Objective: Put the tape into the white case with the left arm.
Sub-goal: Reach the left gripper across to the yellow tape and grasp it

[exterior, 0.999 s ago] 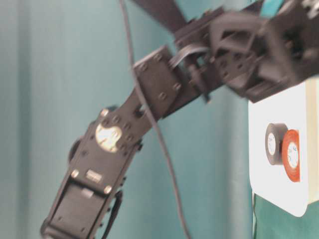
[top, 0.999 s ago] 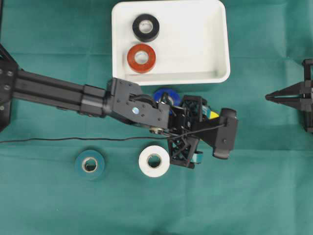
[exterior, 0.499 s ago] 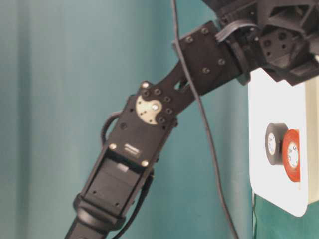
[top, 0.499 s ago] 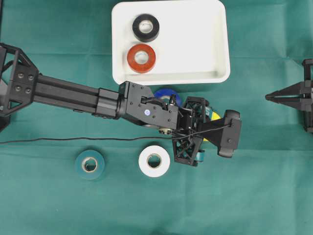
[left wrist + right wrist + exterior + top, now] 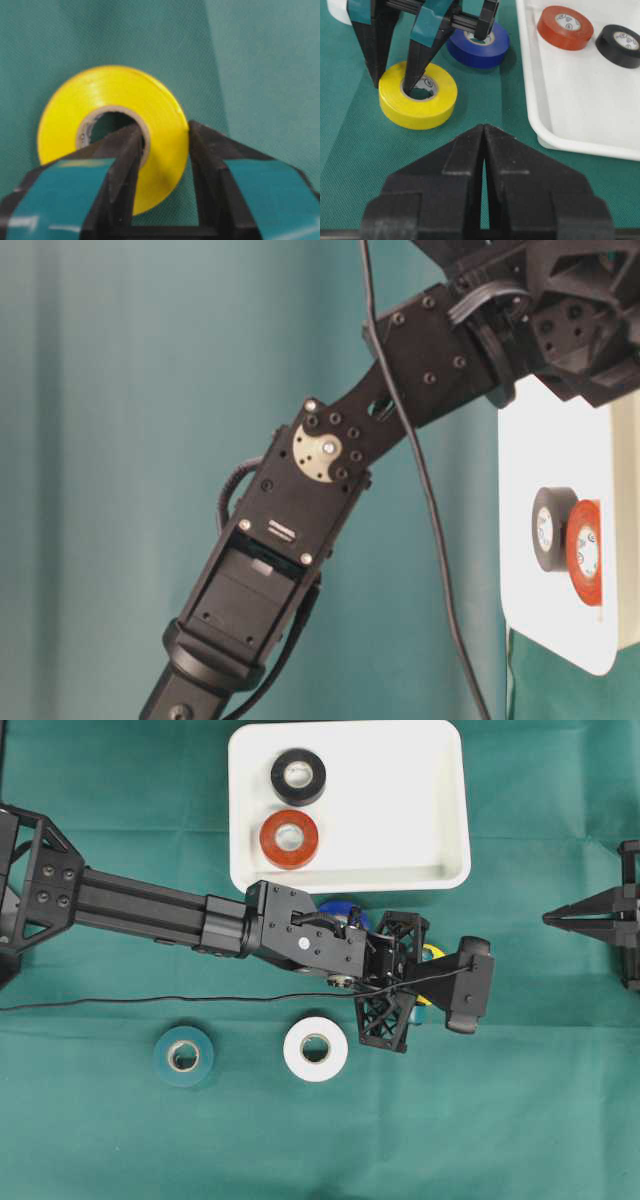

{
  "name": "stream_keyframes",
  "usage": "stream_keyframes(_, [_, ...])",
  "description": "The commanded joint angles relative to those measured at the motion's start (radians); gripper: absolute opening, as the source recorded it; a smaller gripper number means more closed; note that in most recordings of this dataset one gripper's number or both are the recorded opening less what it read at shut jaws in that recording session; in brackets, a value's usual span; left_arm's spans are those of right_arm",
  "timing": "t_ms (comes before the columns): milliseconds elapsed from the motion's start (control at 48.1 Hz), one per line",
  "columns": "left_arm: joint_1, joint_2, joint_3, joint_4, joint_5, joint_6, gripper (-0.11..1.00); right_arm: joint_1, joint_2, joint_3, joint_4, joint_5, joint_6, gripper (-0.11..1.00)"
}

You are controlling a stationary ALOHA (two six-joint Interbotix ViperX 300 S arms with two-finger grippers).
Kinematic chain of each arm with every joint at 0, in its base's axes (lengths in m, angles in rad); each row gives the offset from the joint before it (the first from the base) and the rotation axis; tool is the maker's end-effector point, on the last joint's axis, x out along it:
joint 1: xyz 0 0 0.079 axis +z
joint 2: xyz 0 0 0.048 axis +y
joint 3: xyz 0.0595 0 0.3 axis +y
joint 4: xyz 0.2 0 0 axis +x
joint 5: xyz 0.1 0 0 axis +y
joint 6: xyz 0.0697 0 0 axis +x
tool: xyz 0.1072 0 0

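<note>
A yellow tape (image 5: 100, 97) roll lies flat on the green cloth, just below the white case (image 5: 450, 810). My left gripper (image 5: 165, 127), with teal bands, is shut on the roll's wall: one finger stands in the hole, the other against the outer side. The right wrist view shows the same grip (image 5: 392, 86) on the yellow tape (image 5: 420, 107). From overhead only a sliver of yellow tape (image 5: 432, 955) shows beside the wrist. A red tape (image 5: 289, 839) and a black tape (image 5: 298, 776) lie in the case. My right gripper (image 5: 548, 919) rests shut at the right edge.
A blue tape (image 5: 340, 908) sits between the left wrist and the case's near rim. A white tape (image 5: 315, 1048) and a teal tape (image 5: 184, 1056) lie lower on the cloth. A thin black cable (image 5: 150, 1002) crosses the cloth from the left.
The left gripper's fingers have closed from wide open onto the yellow roll's wall. The left arm has settled slightly; the right arm has not moved.
</note>
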Motion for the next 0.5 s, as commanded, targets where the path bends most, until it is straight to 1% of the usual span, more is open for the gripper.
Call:
stream_keyframes(0, [0.003,-0.025,-0.026,-0.002,-0.005,-0.003,0.25,-0.003,0.009,-0.011,0.000,-0.009,0.003,-0.09])
stream_keyframes(270, [-0.002,-0.083,-0.015,-0.002,0.006,-0.005,0.25,-0.002,0.009,-0.009,0.000,-0.009,0.003,-0.09])
stream_keyframes(478, [0.000,-0.163,0.003,0.000,0.071,-0.003,0.25,-0.003,0.009,-0.011,0.000,-0.009,0.003,-0.09])
